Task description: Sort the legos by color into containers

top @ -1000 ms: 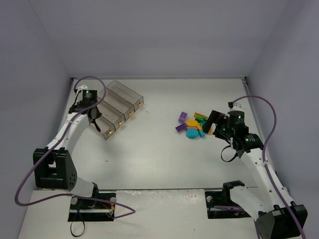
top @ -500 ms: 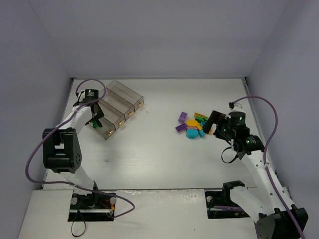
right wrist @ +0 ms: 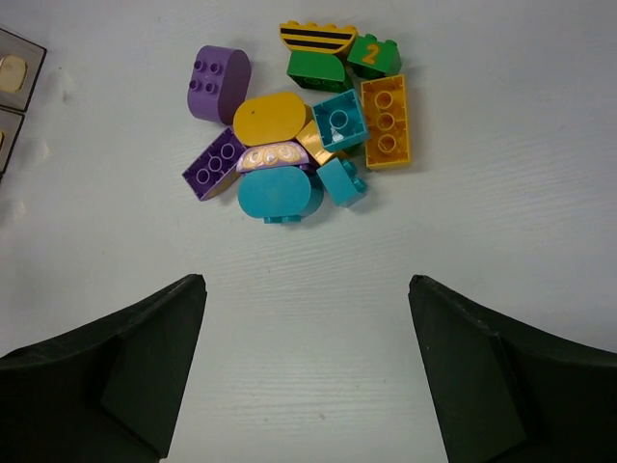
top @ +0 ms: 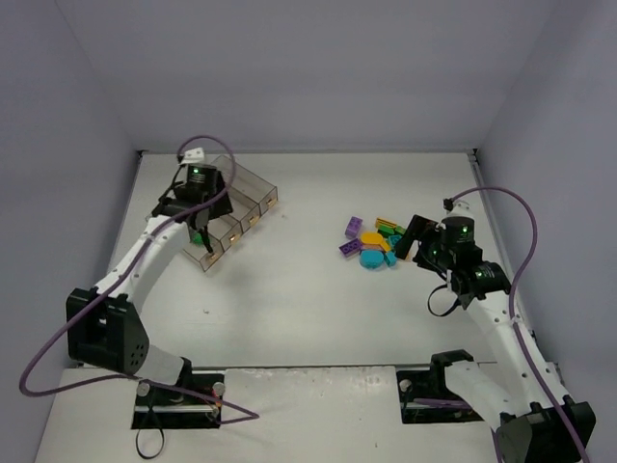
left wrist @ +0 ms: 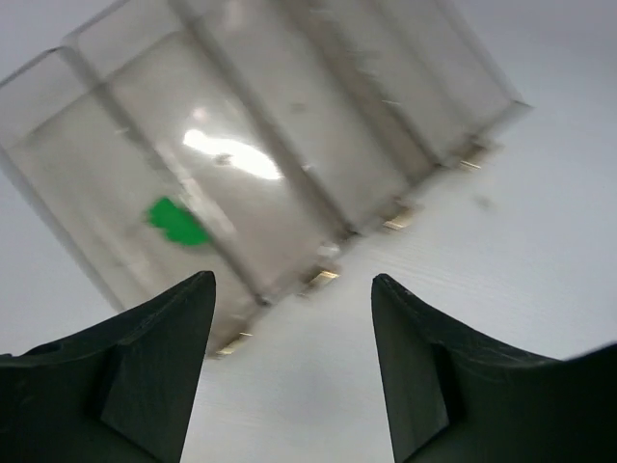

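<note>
The legos (right wrist: 308, 121) lie in a tight pile on the white table: purple, orange-yellow, green and cyan bricks (top: 371, 243). My right gripper (right wrist: 307, 282) hangs open just short of the pile, nearest the rounded cyan brick (right wrist: 280, 193), with nothing between its fingers (top: 413, 246). The containers (top: 236, 203) are clear smoky bins joined side by side at the back left. One green brick (left wrist: 176, 221) lies inside a bin at the row's end. My left gripper (left wrist: 292, 278) is open and empty above the bins' near end (top: 204, 231).
Grey walls close in the table on the left, back and right. Purple cables loop off both arms (top: 501, 198). The bins' yellowish end marks (left wrist: 323, 278) face the table's middle. A corner of the bins shows at the left edge of the right wrist view (right wrist: 14, 68).
My left gripper has opened and swung right over the bins; the green brick now lies in a bin. My right gripper's fingers have drawn in a little; that arm has barely moved.
</note>
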You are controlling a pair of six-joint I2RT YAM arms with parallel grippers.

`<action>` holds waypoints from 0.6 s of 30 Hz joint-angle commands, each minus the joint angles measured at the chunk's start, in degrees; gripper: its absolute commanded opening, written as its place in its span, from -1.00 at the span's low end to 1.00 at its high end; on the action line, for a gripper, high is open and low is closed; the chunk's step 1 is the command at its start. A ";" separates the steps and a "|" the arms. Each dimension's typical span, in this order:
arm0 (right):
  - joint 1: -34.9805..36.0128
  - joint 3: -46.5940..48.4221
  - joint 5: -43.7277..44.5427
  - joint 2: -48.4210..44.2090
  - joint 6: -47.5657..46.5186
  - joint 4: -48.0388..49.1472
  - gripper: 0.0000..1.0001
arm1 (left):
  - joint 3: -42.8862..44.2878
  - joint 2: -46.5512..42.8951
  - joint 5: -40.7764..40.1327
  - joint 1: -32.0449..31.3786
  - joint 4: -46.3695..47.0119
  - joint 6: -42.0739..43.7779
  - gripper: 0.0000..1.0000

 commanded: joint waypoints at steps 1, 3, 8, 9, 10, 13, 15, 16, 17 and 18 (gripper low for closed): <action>-0.27 1.45 2.23 1.79 0.41 2.58 0.64 | 3.52 -3.15 4.27 -10.58 5.00 4.58 0.19; -0.27 1.36 3.10 2.14 1.28 2.58 0.63 | 4.92 -1.41 7.86 -14.21 7.37 5.36 0.19; -0.27 1.62 4.60 3.37 1.47 2.66 0.64 | 10.63 6.59 14.38 -25.38 11.94 12.82 0.19; -0.36 1.80 4.60 3.72 1.20 2.66 0.53 | 13.17 9.74 15.09 -26.52 12.21 13.80 0.19; -0.36 2.06 4.60 4.42 1.03 2.58 0.45 | 14.32 11.16 15.09 -28.10 12.47 14.76 0.19; -0.44 2.24 6.53 5.66 1.46 2.31 0.29 | 18.37 15.91 18.51 -29.95 12.65 14.95 0.19; -0.44 2.15 6.45 5.66 2.42 1.96 0.28 | 19.69 18.11 20.88 -31.27 13.96 16.26 0.19; -0.44 2.15 6.36 5.66 2.60 1.96 0.29 | 20.22 18.82 22.02 -32.06 14.32 18.36 0.19; -0.44 1.89 6.01 5.66 2.69 1.87 0.32 | 20.66 20.21 23.25 -33.55 14.41 19.42 0.19; -0.53 1.80 5.92 5.92 2.69 1.79 0.35 | 21.71 21.01 25.53 -34.17 14.32 20.39 0.19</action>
